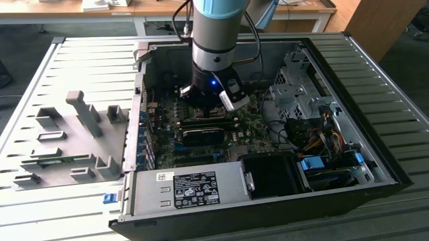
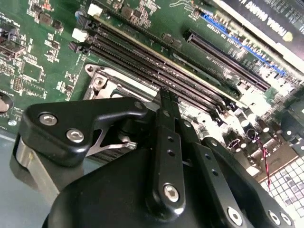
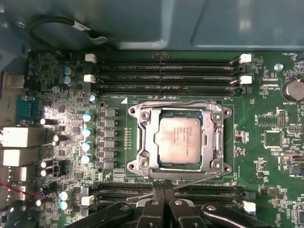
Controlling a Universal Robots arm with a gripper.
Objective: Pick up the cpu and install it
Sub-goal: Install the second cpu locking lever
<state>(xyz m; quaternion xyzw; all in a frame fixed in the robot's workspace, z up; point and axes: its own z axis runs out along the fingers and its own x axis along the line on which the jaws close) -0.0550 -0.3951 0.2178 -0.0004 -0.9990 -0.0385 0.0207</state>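
Observation:
In the first wrist view the cpu [image 3: 179, 141], a flat square chip with a silver-grey top, lies inside the metal socket frame [image 3: 142, 142] on the green motherboard [image 3: 275, 156]. My gripper [image 3: 164, 190] hovers just off the socket's edge, apart from the chip. Its two black fingers are pressed together with nothing between them. The second wrist view shows the same gripper [image 2: 166, 95] shut, its body covering most of the socket, with one frame corner [image 2: 99, 80] showing. In the exterior view the gripper [image 1: 204, 113] is low inside the open computer case [image 1: 322, 60].
Memory slots [image 3: 166, 73] run along one side of the socket, and more slots [image 3: 204, 192] lie under the fingertips. Capacitors [image 3: 87, 130] stand beside it. The case holds a power supply [image 1: 191, 188], a drive cage [image 1: 302, 95] and cables [image 1: 322, 133]. A grey fixture plate [image 1: 67, 140] lies outside.

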